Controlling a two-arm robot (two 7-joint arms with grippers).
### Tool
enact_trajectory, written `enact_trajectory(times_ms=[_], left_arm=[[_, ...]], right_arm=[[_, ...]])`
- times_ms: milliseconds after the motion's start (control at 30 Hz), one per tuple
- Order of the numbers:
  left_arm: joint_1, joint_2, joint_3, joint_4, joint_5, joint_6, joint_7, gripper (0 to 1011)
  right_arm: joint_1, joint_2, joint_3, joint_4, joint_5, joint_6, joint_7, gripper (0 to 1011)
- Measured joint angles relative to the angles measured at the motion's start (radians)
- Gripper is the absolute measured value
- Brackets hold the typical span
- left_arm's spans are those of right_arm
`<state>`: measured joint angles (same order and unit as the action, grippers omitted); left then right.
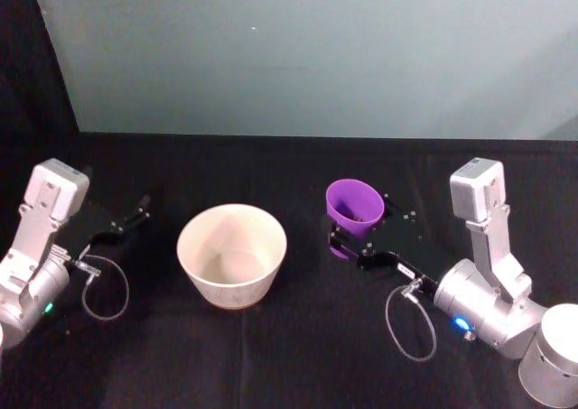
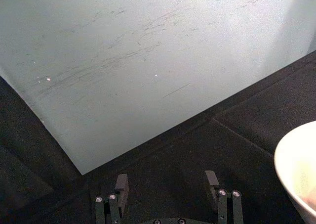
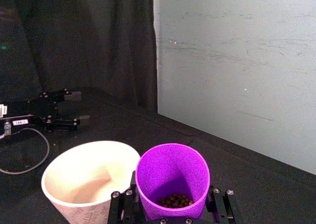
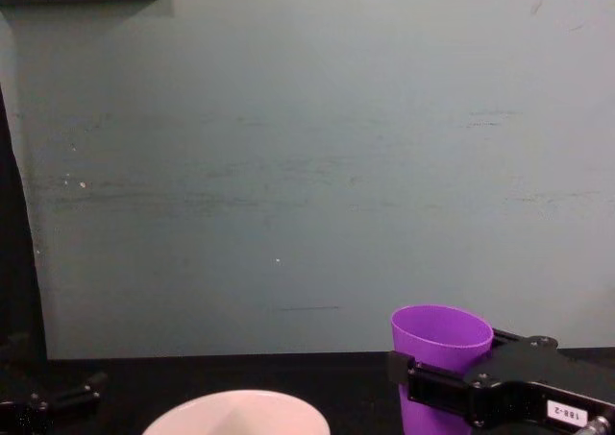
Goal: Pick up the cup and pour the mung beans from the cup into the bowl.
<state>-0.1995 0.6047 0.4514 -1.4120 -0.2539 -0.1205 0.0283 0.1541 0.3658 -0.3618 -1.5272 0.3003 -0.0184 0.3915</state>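
Centrally, on the black-covered table (image 1: 298, 373), stands the bowl (image 1: 232, 251) — wide, pale, with nothing in it. To the bowl's left, the left gripper (image 1: 135, 212) rests parked, its fingers spread apart on nothing. To the bowl's right, the right gripper (image 1: 361, 221) is clamped around the cup (image 1: 354, 206), with one finger on each side of its wall. The cup is just beside the bowl and not touching it, mouth up and tipped only slightly. Whether its base is clear of the table cannot be told. At the cup's bottom lie the mung beans (image 3: 175, 201), a small dark cluster. To pour well, the cup likely needs carrying until its lip is over the bowl's middle, then rolling slowly toward the bowl — a quick tip could bounce beans past the bowl's far rim.
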Motion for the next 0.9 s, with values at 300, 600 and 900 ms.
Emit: enact_trajectory(times_ms=[300, 600, 900], left_arm=[[0.000, 0.000, 0.000, 0.000, 0.000, 0.000, 0.000, 1011], [0.000, 0.000, 0.000, 0.000, 0.000, 0.000, 0.000, 1011], [0.000, 0.000, 0.000, 0.000, 0.000, 0.000, 0.000, 1011]], right_arm=[[0.000, 0.000, 0.000, 0.000, 0.000, 0.000, 0.000, 726], [0.006, 0.005, -0.009, -0.005, -0.029, -0.007, 0.001, 726], [0.033, 0.011, -0.031, -0.028, -0.096, 0.011, -0.007, 726]])
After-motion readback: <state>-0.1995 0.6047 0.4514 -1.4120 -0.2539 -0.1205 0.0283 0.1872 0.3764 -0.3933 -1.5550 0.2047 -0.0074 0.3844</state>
